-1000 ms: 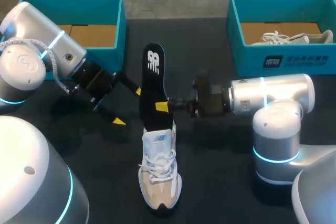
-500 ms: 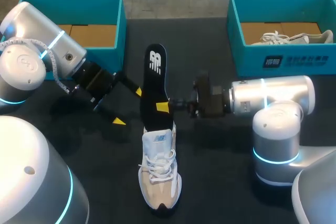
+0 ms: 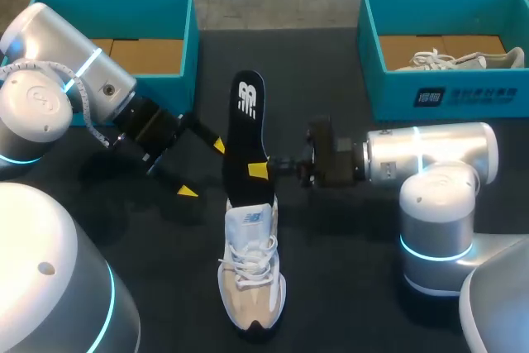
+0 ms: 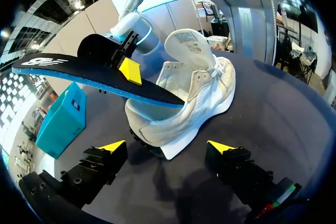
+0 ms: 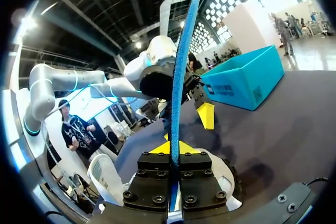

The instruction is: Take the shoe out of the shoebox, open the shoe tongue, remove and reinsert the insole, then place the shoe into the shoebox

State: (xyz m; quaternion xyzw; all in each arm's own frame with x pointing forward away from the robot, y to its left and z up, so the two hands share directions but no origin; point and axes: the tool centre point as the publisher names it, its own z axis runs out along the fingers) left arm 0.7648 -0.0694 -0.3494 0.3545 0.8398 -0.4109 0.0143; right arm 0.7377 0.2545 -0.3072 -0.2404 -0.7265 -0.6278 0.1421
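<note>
The right claw [image 3: 258, 169] is shut tight on the black insole [image 3: 245, 134], whose low end sits in the white shoe [image 3: 251, 274] just under the claw, on the bench [image 3: 347, 287]. The left claw [image 3: 202, 169] is wide open and holds nothing, with one finger just beside the insole. Two blue boxes [image 3: 188, 39] stand well behind the claws, and another shoe [image 3: 459, 59] lies in one

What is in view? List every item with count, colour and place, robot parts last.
shoe: 1, white and beige, on the table, near the middle
insole: 1, black top, blue underside, one end in the shoe's opening, the rest sticking out past the heel
left shoebox: 1, teal, far left of the table
right shoebox: 1, teal, far right
second shoe: 1, pale, inside the right shoebox
table: 1, black
left tool: 1, yellow-tipped, open, beside the insole
right tool: 1, yellow-tipped, shut on the insole
</note>
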